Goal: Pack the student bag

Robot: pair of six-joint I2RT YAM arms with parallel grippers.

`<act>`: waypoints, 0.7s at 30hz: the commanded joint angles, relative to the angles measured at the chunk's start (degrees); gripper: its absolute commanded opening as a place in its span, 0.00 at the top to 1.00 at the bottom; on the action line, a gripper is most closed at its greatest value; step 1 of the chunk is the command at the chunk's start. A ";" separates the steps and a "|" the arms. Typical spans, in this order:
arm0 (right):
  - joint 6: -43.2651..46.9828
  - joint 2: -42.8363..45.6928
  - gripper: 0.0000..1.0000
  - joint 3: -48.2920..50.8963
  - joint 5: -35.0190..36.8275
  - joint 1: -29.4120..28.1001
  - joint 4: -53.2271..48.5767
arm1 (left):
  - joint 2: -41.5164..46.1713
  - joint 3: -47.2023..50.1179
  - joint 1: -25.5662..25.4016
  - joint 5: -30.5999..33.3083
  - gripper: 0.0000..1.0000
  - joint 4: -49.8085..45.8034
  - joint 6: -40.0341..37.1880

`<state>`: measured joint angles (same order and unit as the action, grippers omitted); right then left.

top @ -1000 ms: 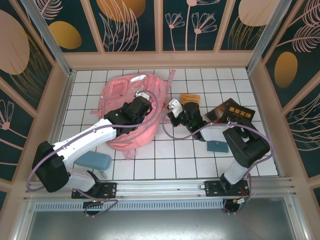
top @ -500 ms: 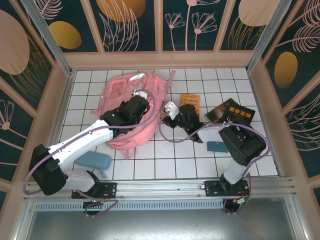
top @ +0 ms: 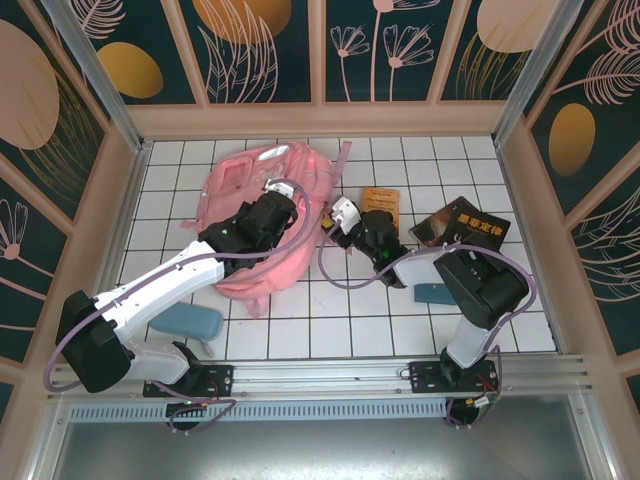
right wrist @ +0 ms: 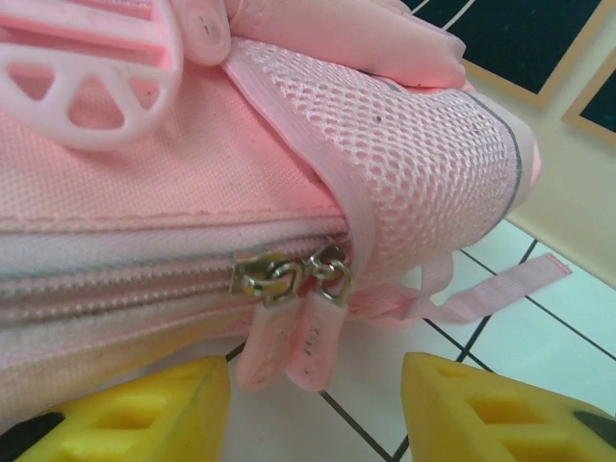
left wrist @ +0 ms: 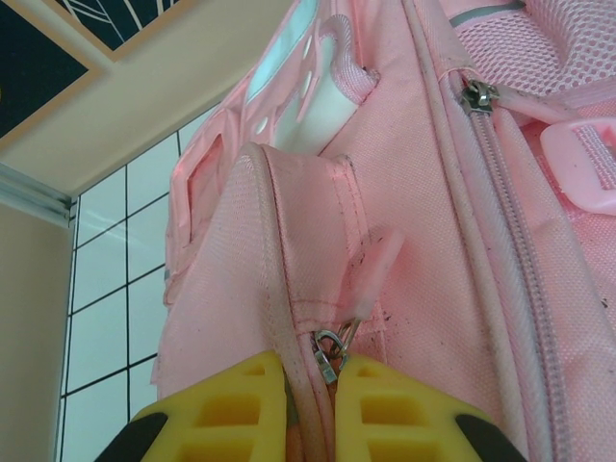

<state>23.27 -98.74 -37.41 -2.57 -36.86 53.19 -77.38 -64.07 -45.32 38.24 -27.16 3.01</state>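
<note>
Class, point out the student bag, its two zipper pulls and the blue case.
student bag (top: 295, 162): top external, upper pink panel.
zipper pulls (right wrist: 310, 344): right wrist, both pull tabs.
blue case (top: 186, 322): top external, its middle.

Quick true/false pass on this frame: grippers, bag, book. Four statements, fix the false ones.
1. The left gripper is shut on a seam of the student bag. True.
2. The right gripper is clamped on the two zipper pulls. False: it is open and the pulls hang ungripped.
3. The black book is inside the bag. False: it lies on the table, right of the bag.
4. The bag lies on a white tiled table. True.
</note>
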 commanded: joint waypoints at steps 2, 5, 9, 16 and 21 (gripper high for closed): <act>2.33 2.31 0.54 2.11 3.14 -0.99 6.49 | 2.52 -0.97 0.39 5.37 0.97 6.68 -0.92; 2.86 2.64 0.65 2.93 3.18 -1.11 7.53 | 2.67 -0.79 0.34 5.28 0.97 6.59 -0.89; 3.80 2.13 0.63 2.44 3.14 -1.41 6.45 | 2.94 -0.79 0.40 4.66 0.97 6.55 -0.80; 3.87 1.34 0.68 0.83 2.74 -1.72 5.68 | 2.96 -0.88 0.47 4.04 0.97 6.50 -0.76; 4.09 1.38 0.80 0.41 3.05 -1.82 5.48 | 2.71 -1.02 0.45 3.95 0.97 6.42 -0.81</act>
<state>26.98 -98.39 -35.59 0.23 -38.15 57.06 -77.28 -63.86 -45.30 38.15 -27.00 3.01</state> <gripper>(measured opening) 0.206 0.136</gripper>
